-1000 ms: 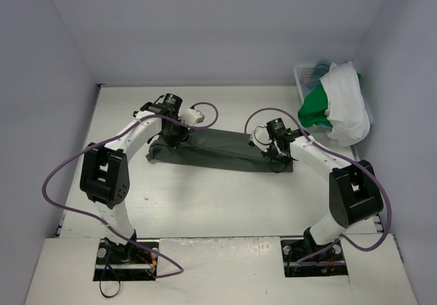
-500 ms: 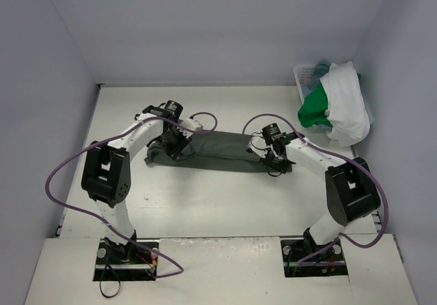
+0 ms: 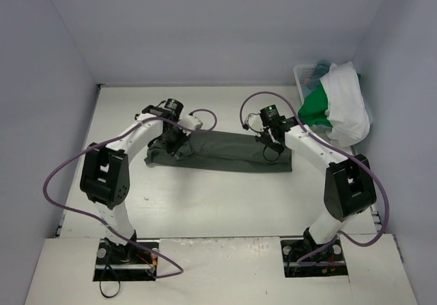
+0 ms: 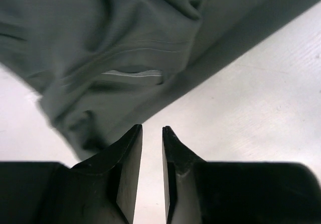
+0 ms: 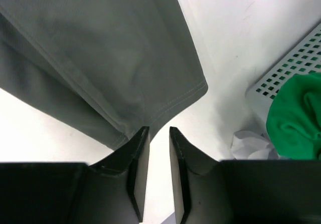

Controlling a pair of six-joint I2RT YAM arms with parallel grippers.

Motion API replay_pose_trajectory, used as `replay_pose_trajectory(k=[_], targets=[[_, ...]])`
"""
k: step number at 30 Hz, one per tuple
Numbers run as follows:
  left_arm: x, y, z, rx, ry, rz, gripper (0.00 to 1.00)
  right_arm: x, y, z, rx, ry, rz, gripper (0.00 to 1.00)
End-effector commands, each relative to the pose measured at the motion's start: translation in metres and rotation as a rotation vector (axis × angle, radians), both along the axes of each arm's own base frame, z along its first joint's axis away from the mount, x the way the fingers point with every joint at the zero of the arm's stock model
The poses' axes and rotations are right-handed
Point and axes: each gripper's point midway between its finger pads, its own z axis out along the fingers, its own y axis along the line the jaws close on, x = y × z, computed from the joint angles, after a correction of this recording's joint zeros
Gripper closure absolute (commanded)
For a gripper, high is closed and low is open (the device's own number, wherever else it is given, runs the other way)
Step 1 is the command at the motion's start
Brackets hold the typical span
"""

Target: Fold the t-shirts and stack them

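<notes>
Grey-green shirt lies as a long narrow band across the middle of the table, running left to right between my arms, and I have just let go of both its ends. A second ago my left gripper was clamped shut at the left end; now its fingers stand a narrow gap apart with nothing between them, and the rumpled end of the cloth lies just beyond the tips. My right gripper was low at the near right corner; it has since opened wider, come partway in again and moved up toward the far edge of the band. It too holds nothing, with the hemmed corner lying just past my fingertips. The band itself has hardly shifted, so I judge the lengthwise fold is laid and released. What remains for this shirt is likely a fold across its length, which needs a fresh grip. The bunching at the left end may want smoothing first, or the fold will come out lumpy. The green shirt and white shirt hang over the basket at the far right, so no stack is begun.
</notes>
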Motion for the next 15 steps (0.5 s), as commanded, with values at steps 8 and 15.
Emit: replay_pose_trajectory(k=[8, 15], targets=[[0.086, 0.004, 0.104, -0.069, -0.522, 0.129, 0.83, -0.004, 0.015, -0.036, 0.075, 0.098, -0.02, 1.0], [0.117, -0.001, 0.067, -0.091, -0.457, 0.148, 0.83, -0.007, 0.02, -0.048, 0.095, 0.129, -0.006, 1.0]])
